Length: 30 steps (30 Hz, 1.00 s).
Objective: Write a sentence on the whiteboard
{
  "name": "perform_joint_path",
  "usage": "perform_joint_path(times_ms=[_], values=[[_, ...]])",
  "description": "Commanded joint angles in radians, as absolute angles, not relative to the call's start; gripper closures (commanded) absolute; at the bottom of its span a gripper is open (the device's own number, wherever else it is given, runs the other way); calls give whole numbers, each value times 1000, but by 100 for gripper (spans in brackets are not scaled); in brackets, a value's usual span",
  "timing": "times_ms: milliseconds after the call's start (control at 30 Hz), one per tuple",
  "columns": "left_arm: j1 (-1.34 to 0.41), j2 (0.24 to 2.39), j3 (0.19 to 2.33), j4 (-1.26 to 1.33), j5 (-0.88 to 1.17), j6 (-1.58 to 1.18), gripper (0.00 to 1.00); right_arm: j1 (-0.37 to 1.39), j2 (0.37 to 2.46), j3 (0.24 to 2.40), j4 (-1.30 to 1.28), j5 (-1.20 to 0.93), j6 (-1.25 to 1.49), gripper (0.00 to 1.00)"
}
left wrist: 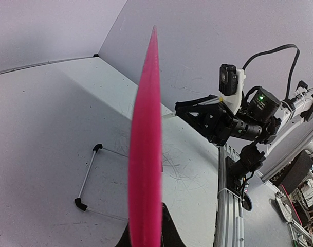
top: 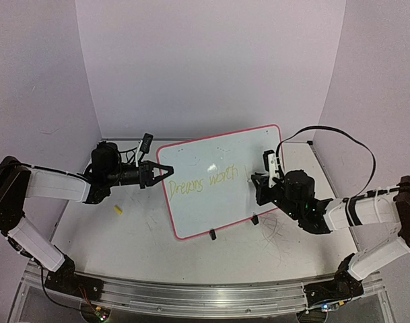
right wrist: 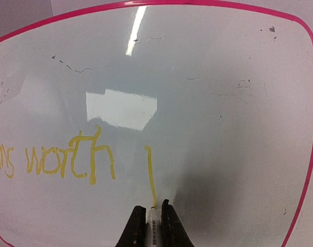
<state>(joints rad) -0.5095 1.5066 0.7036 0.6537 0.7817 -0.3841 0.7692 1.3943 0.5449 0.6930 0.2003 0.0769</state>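
Right wrist: right gripper (right wrist: pixel 151 210) jaws pinch marker (right wrist: pixel 154 225), tip on whiteboard (right wrist: pixel 213 92) just right of "worth" in sentence (right wrist: pixel 69 160). Left gripper (top: pixel 159 172) clamps its rim. Risk: if grip slips, whiteboard tilts & stroke smears.

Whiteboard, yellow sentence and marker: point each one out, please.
whiteboard (top: pixel 218 158): top external view, bare white face above the writing.
sentence (right wrist: pixel 70 160): right wrist view, middle of the word "worth".
marker (right wrist: pixel 154 224): right wrist view, white barrel below the tip.
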Motion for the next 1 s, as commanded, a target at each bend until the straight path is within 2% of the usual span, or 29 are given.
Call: perform_joint_path(times_ms=[0, 167, 500, 967], values=[[-502, 1507, 712, 567, 740, -247, 100, 772, 1330, 583, 708, 187, 83, 100], [-502, 1504, 711, 566, 740, -246, 100, 744, 1292, 608, 733, 151, 103, 100], [-502, 1502, 715, 565, 744, -247, 100, 741, 1394, 665, 782, 109, 37, 100], [-500, 1498, 719, 554, 746, -245, 100, 741, 1426, 669, 785, 170, 33, 100]])
